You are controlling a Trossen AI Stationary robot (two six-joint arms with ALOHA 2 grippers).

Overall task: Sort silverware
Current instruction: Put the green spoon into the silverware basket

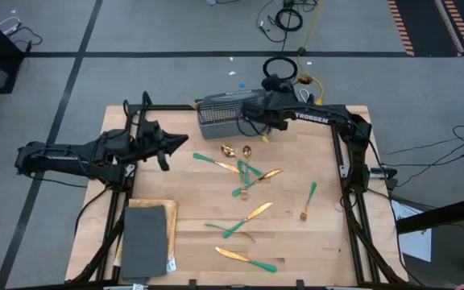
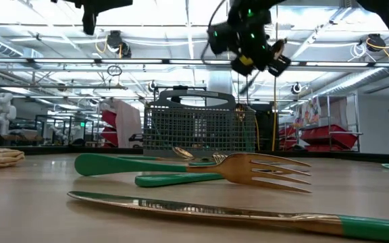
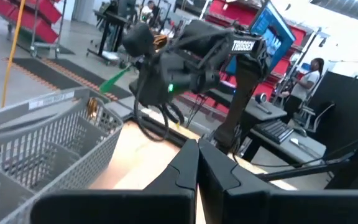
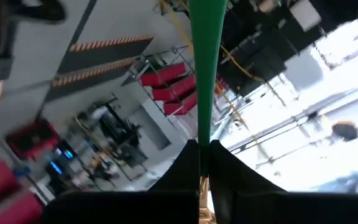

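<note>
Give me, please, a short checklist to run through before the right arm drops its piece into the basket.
1. Right gripper shut on green-handled piece: ok.
2. Right gripper beside the basket, at its right end: ok.
3. Piece directly over a compartment: cannot tell.
4. Left gripper shut, empty, clear of the basket: ok.
5. Silverware left on the table for later: ok.

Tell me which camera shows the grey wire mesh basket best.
The low view: the grey wire mesh basket stands whole, side-on. The high view shows it partly under the right arm; the left wrist view shows one corner; the right wrist view shows none.
</note>
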